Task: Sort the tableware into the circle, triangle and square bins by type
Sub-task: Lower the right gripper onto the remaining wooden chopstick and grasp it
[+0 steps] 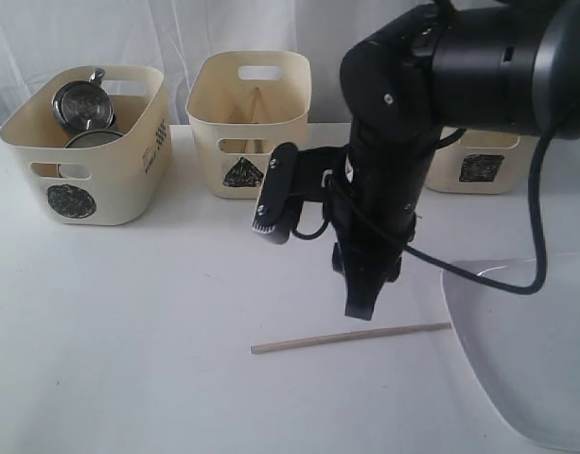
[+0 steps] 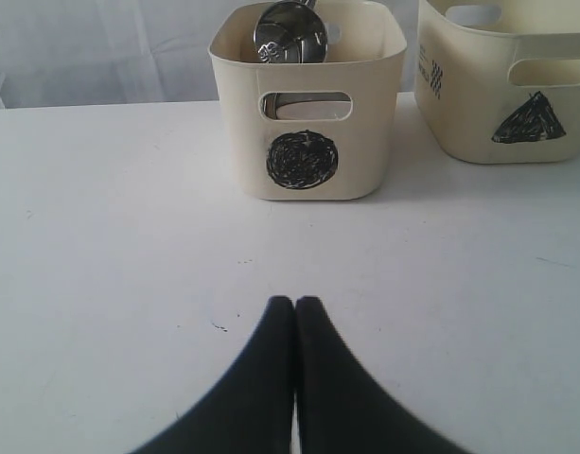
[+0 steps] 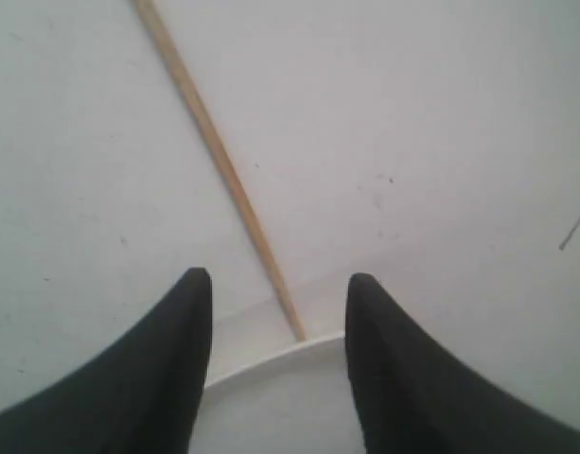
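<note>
Chopstick [image 3: 223, 170] tip at plate [image 3: 271, 378] rim | right claw [image 3: 278, 277] spread above both

Three cream tubs on one white table [image 1: 129, 312]: one circle tub [image 1: 72, 200], one triangle tub [image 1: 240, 173] and one square tub [image 1: 479, 168], the last partly hidden behind an arm. Two steel vessels show in the circle tub: one mug [image 1: 81, 102] and a second round piece [image 1: 93, 139] too hidden to name. One wooden chopstick [image 1: 351, 337] lies on the table, and what looks like a second stick [image 1: 258, 104] stands in the triangle tub. One white plate [image 1: 531, 359], cut by the frame edge.
</note>
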Controlling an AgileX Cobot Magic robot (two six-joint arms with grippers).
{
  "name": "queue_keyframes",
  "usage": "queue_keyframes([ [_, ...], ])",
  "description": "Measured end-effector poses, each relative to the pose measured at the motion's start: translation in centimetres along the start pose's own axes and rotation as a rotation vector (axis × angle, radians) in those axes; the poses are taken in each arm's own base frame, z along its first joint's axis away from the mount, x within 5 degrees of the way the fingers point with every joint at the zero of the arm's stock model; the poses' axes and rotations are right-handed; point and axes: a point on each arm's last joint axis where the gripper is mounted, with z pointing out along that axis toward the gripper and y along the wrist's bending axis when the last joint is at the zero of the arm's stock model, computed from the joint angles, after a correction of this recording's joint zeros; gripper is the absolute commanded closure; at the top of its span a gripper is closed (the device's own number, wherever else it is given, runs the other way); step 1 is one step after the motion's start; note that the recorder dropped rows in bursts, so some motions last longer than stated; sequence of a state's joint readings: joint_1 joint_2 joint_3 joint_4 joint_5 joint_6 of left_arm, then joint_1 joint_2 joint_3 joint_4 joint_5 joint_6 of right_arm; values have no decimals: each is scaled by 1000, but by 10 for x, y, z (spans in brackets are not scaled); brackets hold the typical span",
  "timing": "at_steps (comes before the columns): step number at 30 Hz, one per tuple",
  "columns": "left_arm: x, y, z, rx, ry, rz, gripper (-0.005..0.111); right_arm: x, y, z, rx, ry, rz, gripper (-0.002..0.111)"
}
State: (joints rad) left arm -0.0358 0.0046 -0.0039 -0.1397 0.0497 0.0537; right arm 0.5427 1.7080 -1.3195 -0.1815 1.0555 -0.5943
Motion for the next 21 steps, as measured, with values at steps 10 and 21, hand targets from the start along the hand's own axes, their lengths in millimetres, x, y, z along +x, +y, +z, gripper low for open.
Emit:
queue_keyframes([
  [10,0,0,0,0,0,0,107,-22,25,26,-103,40,-138,64],
  [21,0,0,0,0,0,0,107,-33,30,65,-155,43,-302,64],
])
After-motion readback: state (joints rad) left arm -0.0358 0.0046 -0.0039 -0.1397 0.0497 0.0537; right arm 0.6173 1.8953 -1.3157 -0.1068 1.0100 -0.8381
